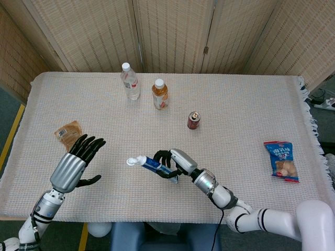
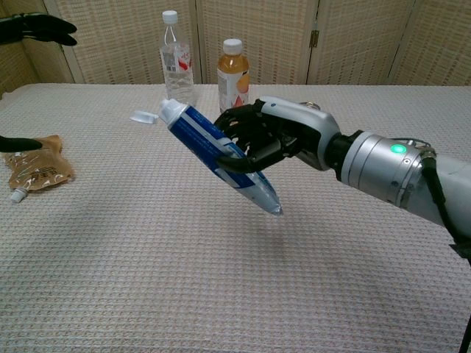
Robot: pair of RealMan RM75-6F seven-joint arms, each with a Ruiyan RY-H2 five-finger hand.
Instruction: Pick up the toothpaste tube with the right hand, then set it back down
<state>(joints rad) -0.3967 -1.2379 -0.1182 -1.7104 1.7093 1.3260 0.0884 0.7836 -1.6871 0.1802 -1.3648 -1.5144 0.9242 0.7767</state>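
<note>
My right hand (image 1: pixel 172 162) (image 2: pixel 265 140) grips a blue and white toothpaste tube (image 1: pixel 149 164) (image 2: pixel 213 151) around its middle. The tube hangs tilted above the table, white cap up and to the left, flat crimped end down and to the right. In the chest view a gap shows between the tube's low end and the cloth. My left hand (image 1: pixel 78 159) hovers at the left of the table with fingers spread and nothing in it; in the chest view only its dark fingertips (image 2: pixel 40 28) show at the top left corner.
A tan snack pouch (image 1: pixel 68 133) (image 2: pixel 33 170) lies by the left hand. A clear water bottle (image 1: pixel 130 81) (image 2: pixel 176 59), an orange drink bottle (image 1: pixel 160 94) (image 2: pixel 232 73) and a small red can (image 1: pixel 193 120) stand further back. A blue snack bag (image 1: pixel 281 160) lies at the right.
</note>
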